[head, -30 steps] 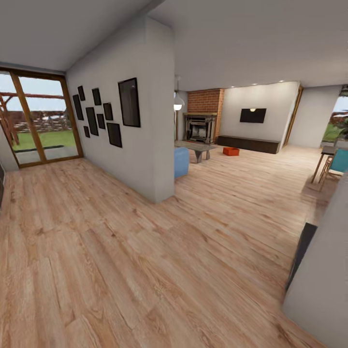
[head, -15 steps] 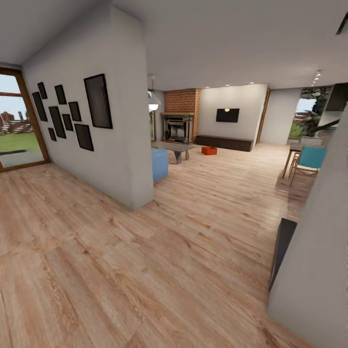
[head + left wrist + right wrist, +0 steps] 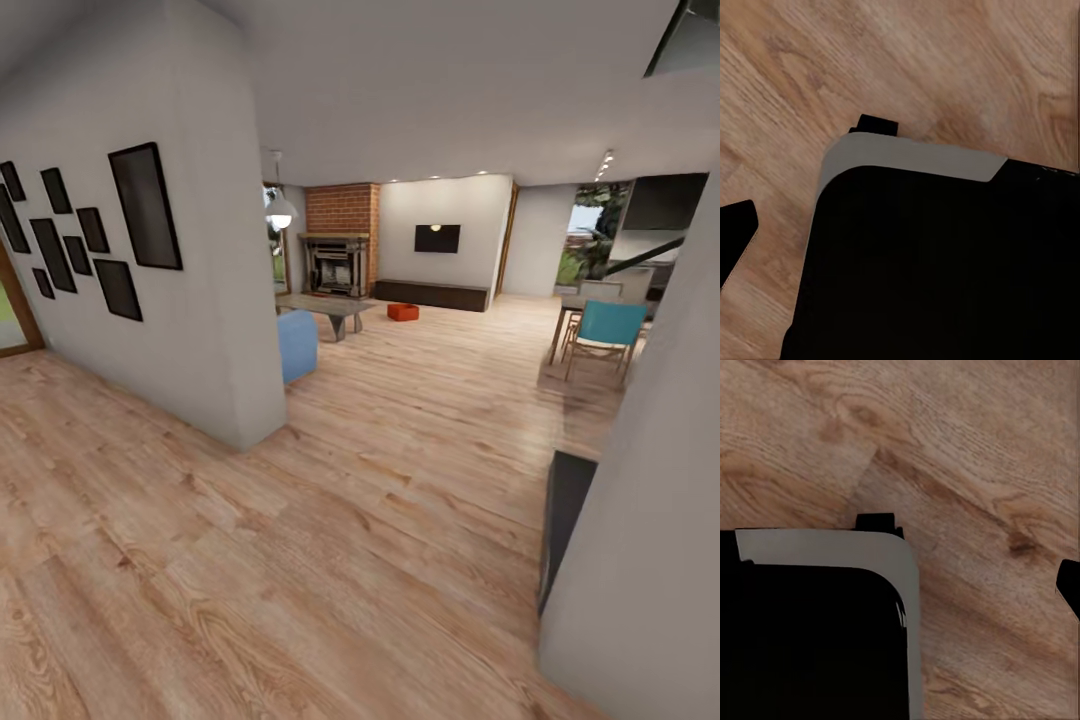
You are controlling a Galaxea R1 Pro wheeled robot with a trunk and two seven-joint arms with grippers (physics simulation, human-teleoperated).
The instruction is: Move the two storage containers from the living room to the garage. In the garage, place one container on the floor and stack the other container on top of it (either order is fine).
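Far off by fireplace (image 3: 336, 262): container (image 3: 403, 312)

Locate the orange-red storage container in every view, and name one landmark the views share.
Head view: storage container far off on the wood-plank floor, right of the coffee table.
Left wrist view: plank floor and the robot's dark body instead.
Right wrist view: likewise, plank floor.
Shared landmark: the wood-plank floor.

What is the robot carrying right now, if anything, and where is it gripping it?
Apparently nothing. Both wrist cameras look down at wood floor and the robot's own dark body, with no object there. An orange-red bin sits far off, near the fireplace.
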